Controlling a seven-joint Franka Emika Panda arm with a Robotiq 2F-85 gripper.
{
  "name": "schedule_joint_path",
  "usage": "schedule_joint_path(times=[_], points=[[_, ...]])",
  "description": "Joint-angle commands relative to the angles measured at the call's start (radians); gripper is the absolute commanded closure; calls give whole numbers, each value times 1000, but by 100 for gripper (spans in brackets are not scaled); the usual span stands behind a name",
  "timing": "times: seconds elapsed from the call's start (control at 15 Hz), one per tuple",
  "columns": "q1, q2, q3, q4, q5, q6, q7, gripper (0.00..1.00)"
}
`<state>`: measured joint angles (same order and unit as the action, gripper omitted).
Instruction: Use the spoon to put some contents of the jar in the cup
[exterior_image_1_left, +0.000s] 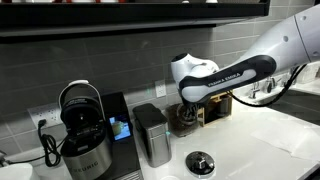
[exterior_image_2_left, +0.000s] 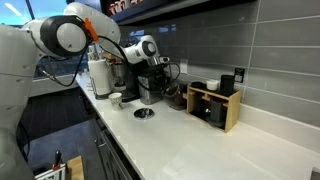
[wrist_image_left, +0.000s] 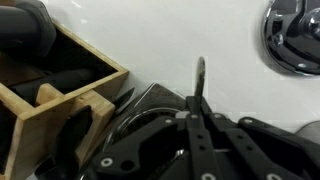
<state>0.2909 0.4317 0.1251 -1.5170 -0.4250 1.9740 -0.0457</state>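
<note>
Gripper (wrist_image_left: 197, 118) jaws, as we see them in the wrist view, are clamped together on the handle of the small shiny silver metal spoon (wrist_image_left: 200, 80). In an exterior view the rounded clear glass jar (exterior_image_1_left: 184, 121) shows dark brown contents and sits just beside the open wooden box (exterior_image_1_left: 222, 106), under the gripper. The low round silvery-rimmed lid lies further from the box, dark inside the rim. Only the wrist view shows the spoon. It is thin and edge-on, its long axis running straight out from the gripper over the white surface (wrist_image_left: 180, 30), with the tip between box and lid.
</note>
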Motion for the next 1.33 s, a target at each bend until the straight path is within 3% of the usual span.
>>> schedule_joint_path(times=[0.0,0.33,0.73,0.8,0.87,1.13,1.2,1.27], points=[[37,90,-19,116,-50,-68,18,99],[63,174,-53,223,-95,-111,24,99],[63,241,-56,324,-61,-123,6,99],[62,248,-56,332,-59,-125,5,92],[62,253,-57,340,-56,-128,4,72],[59,269,-62,356,-50,-129,4,44],[59,269,-63,355,-47,-134,6,41],[59,263,-64,353,-49,-142,7,54]])
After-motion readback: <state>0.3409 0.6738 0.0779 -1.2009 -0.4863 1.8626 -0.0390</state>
